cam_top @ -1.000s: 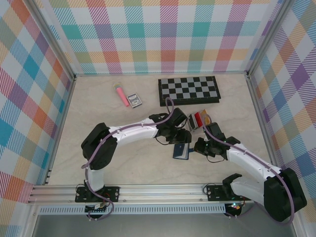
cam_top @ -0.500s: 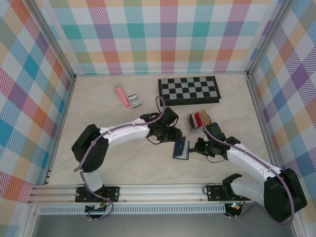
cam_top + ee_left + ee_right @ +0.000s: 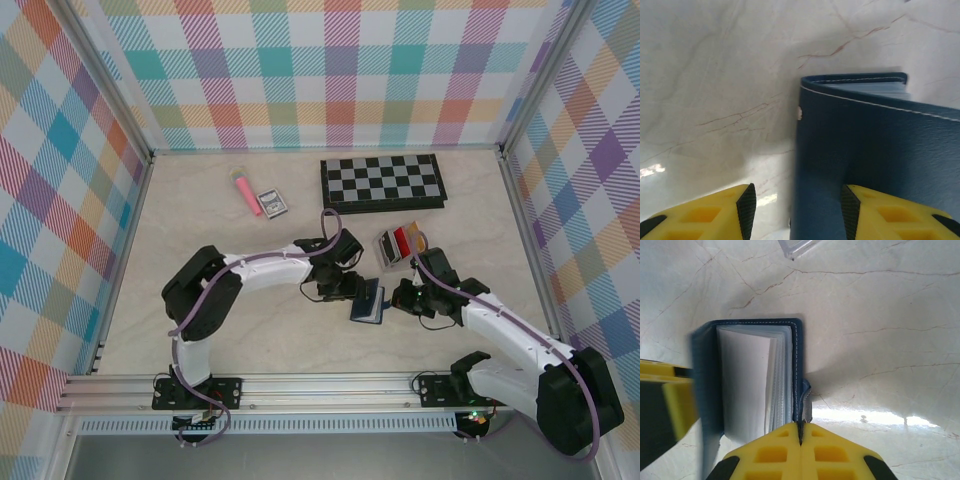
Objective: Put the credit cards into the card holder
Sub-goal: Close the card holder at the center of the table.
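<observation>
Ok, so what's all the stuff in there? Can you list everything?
chessboard: one, black and grey, back of the table
pink tube: one, pink, back left
small box: one, blue and white, beside the pink tube
card stand: one, grey, in front of the chessboard
credit cards: a few, red, orange, dark, upright in the card stand
card holder: one, navy blue, open, between the tools
left tool: one, yellow fingers, open, at the card holder's cover
right tool: one, yellow fingers, shut on the card holder's edge
</observation>
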Controlling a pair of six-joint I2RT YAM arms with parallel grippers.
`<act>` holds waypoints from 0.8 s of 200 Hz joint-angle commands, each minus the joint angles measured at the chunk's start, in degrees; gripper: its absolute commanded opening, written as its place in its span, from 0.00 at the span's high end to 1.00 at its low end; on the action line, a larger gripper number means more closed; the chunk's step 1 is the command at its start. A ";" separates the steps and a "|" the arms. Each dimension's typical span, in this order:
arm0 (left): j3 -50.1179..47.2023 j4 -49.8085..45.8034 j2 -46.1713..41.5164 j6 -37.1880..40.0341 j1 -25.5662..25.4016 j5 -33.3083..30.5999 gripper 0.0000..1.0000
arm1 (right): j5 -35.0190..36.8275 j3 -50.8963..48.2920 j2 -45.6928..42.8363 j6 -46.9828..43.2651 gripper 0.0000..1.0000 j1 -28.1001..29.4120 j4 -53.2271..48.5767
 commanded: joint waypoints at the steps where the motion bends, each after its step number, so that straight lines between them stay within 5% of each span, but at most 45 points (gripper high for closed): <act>1: 1.15 1.29 1.82 1.25 -0.17 2.16 0.50 | -1.48 1.78 -0.07 -0.50 0.94 -0.33 0.31; 160: 0.48 1.83 5.88 0.08 -0.61 0.68 0.54 | -0.79 2.63 -0.97 -0.54 0.83 -0.33 -3.41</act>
